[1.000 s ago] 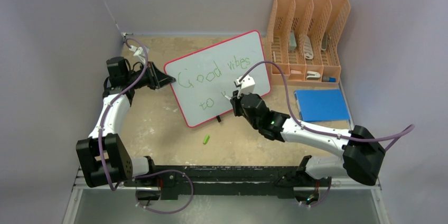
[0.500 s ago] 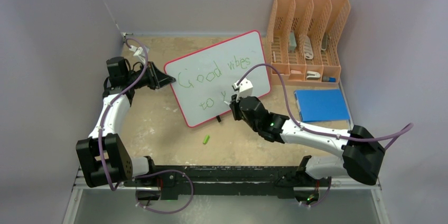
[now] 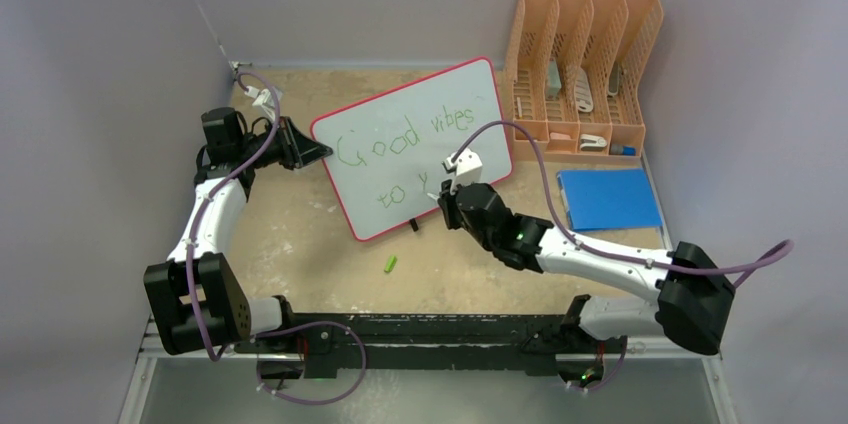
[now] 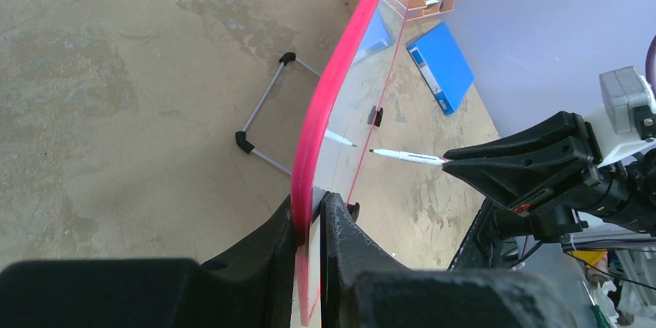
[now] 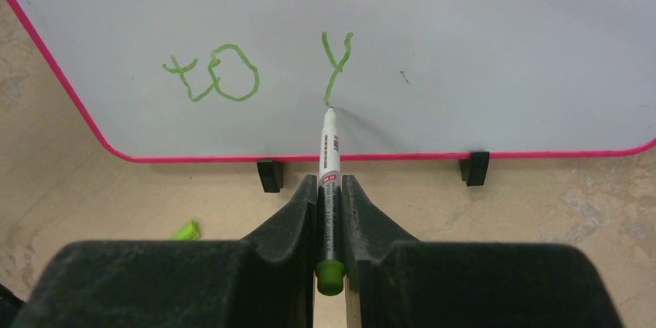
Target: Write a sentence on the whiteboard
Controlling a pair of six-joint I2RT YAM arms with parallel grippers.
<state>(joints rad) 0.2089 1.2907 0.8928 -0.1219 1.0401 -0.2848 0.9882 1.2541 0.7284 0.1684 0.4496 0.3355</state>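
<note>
1. Two arms share a tan, scuffed surface (image 3: pixel 300 234) closed in by pale grey-lilac walls (image 3: pixel 400 4), with a black rail (image 3: pixel 420 329) along the near edge.
2. The whiteboard (image 3: pixel 350 189) stands propped near the middle of the surface, turned at an angle. Its red rim and small black clip feet show, and a wire stand (image 4: pixel 263 107) sits behind it.
3. The left tool (image 3: pixel 305 152) is closed on the whiteboard's left edge, with the rim pinched between its fingers (image 4: pixel 340 223).
4. The right tool (image 5: pixel 330 189) is clamped on a white marker (image 5: pixel 330 150) with a green end, pointed at the board's lower part.
5. The sentence (image 3: pixel 378 146), in thin green letters, reads "Good vibes" on the upper line and "to y" below.
6. The marker tip sits at the foot of the "y"; in the left wrist view a slight gap separates the tip from its reflection.
7. A green cap (image 3: pixel 391 264) lies on the surface in front of the board, apart from it.
8. An orange slotted file organiser (image 3: pixel 585 64) stands at the far right corner, with a flat blue folder (image 3: pixel 608 198) lying just in front of it.
</note>
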